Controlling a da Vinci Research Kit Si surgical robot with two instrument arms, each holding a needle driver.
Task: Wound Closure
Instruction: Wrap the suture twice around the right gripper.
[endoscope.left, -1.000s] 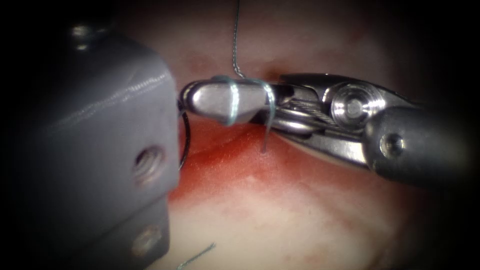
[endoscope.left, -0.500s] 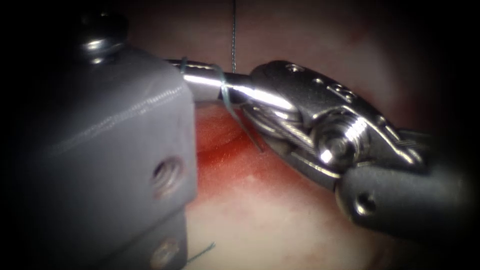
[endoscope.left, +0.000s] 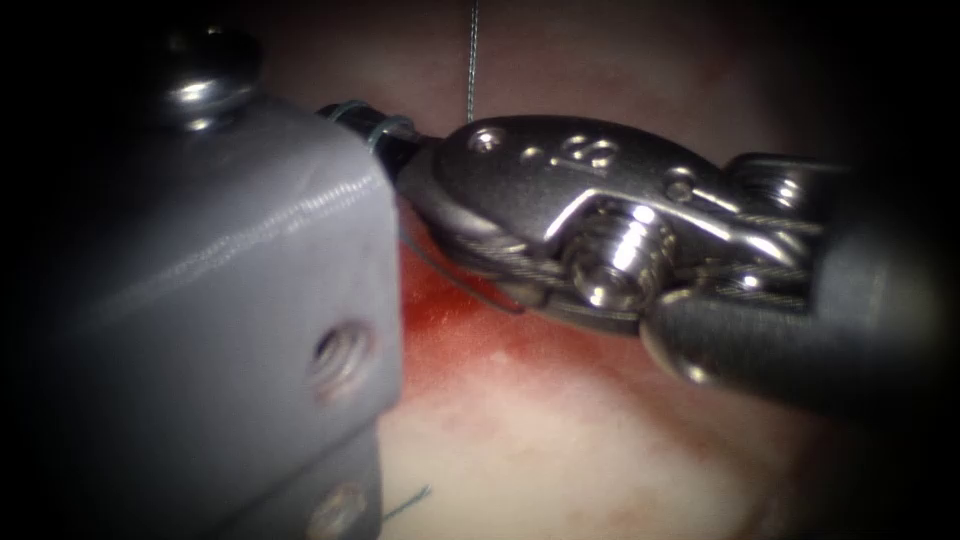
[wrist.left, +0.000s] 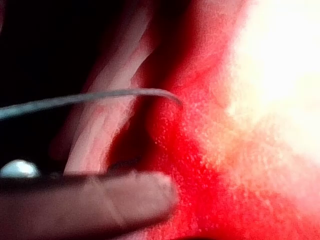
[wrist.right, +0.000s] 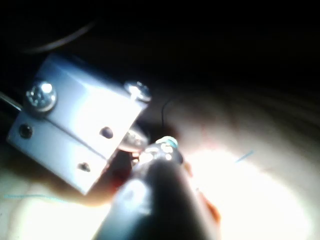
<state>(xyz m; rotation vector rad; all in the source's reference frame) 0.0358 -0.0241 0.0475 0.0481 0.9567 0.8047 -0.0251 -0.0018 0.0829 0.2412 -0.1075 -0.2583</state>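
Note:
My right tool (endoscope.left: 375, 135) reaches in from the right across the red-stained cut (endoscope.left: 450, 310), its wrist (endoscope.left: 560, 215) turned broadside. Teal thread (endoscope.left: 372, 124) is wound around its tip, and I see that wrap on the tip (wrist.right: 169, 144) in the right wrist view as well. One strand (endoscope.left: 471, 60) climbs straight up; another (endoscope.left: 450, 275) drops to the tissue (endoscope.left: 560, 440) under the wrist. In the left wrist view a thin curved thread (wrist.left: 105, 96) arcs over the wet cut above my left tool (wrist.left: 90, 202); what holds it is hidden.
A cut end of thread (endoscope.left: 405, 503) lies on the pale tissue near the front. Loose thread pieces (wrist.right: 245, 156) lie on the tissue in the right wrist view. Red fluid (wrist.left: 200, 190) pools along the cut.
The right tool has rolled over and pushed left and upward. The wrapped thread rode along with its tip, and the strand to the tissue now slants under the wrist.

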